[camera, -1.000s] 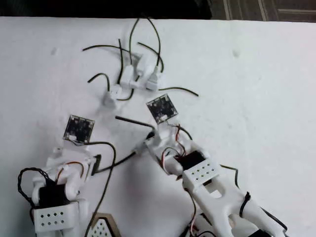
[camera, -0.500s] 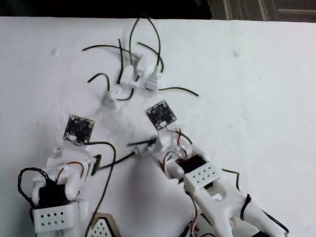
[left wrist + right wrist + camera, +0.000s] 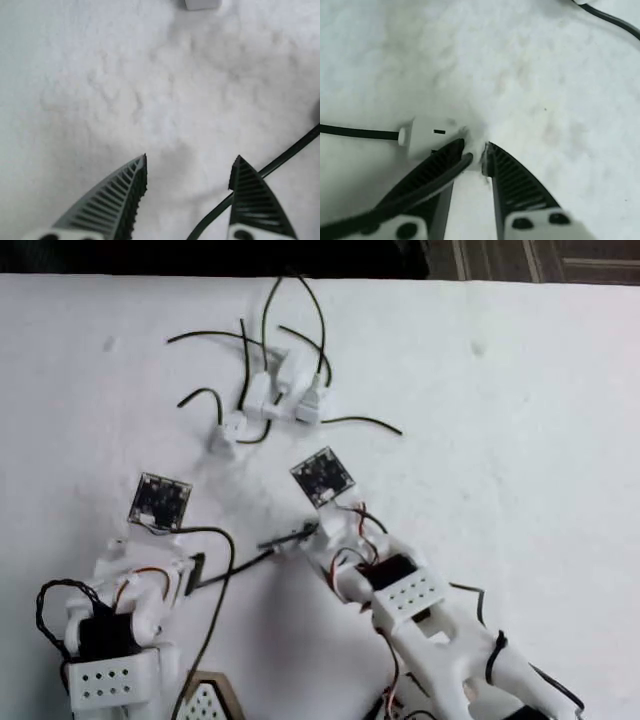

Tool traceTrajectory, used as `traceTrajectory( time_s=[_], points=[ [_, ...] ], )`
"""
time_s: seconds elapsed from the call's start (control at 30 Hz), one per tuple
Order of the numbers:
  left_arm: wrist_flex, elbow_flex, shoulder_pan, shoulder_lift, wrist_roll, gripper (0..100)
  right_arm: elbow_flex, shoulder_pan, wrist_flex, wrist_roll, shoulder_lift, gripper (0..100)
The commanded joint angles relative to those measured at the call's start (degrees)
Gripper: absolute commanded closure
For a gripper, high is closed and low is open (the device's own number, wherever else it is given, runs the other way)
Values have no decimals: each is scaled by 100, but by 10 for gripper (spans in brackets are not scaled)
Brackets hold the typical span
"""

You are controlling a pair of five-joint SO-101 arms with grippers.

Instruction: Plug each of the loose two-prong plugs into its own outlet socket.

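Observation:
My right gripper (image 3: 475, 152) is shut on the end of a white two-prong plug (image 3: 427, 136), whose black cable trails away across the cloth. From above, that gripper (image 3: 303, 532) and plug (image 3: 285, 542) sit at the table's middle, just below the arm's square camera board. A cluster of white plugs and sockets (image 3: 285, 392) with curling black cables lies farther back. My left gripper (image 3: 190, 172) is open over bare white cloth, and a black cable (image 3: 280, 159) passes beside one finger. The left arm (image 3: 130, 585) rests at the near left.
The table is covered by a white cloth (image 3: 520, 440), with free room across its right half and far left. A small white piece (image 3: 222, 436) lies apart from the cluster. A dark floor strip runs along the far edge.
The right gripper has shifted slightly left and nearer with the plug. The dark cable at its tip swung from pointing far-left to lying level. The left arm has stayed still.

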Motion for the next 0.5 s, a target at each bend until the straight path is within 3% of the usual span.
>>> traceTrajectory(
  time_s=[0.0,0.27,0.47],
  points=[
    [18,-35,-22,-31,0,729,-325,-75,-13,62,646,982],
    [-9,-35,-31,-31,0,728,-589,-110,31,70,778,961],
    [-88,-132,-4,-31,44,727,-563,-110,954,9,-778,759]
  ],
)
